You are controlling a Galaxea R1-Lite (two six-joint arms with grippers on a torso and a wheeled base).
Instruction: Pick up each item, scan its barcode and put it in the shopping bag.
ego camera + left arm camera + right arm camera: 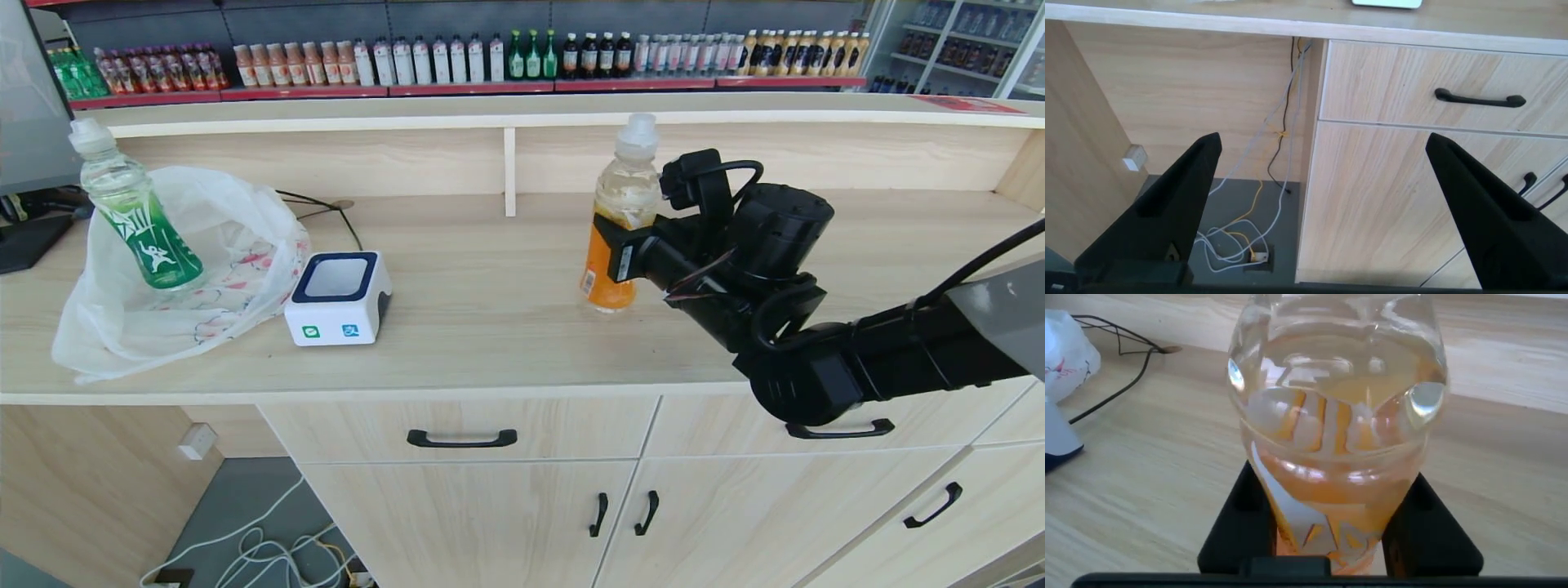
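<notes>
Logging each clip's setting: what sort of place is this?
Most likely a shop checkout, perhaps a mock one: shelves of bottled drinks along the back, a scanner box on the wooden counter beside a plastic shopping bag, and an orange drink bottle in the right tool.

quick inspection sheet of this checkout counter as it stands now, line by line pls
surface: pale wooden counter
job's things: orange bottle upright on the counter; green bottle tilted in the shopping bag; scanner beside the bag
clutter: dark stand at the far left edge
grippers: right pincer closed on the orange bottle; left pincer open, above counter level
cables: thin black cable behind the scanner; loose cables on the floor
surroundings: drink shelves behind the counter
</notes>
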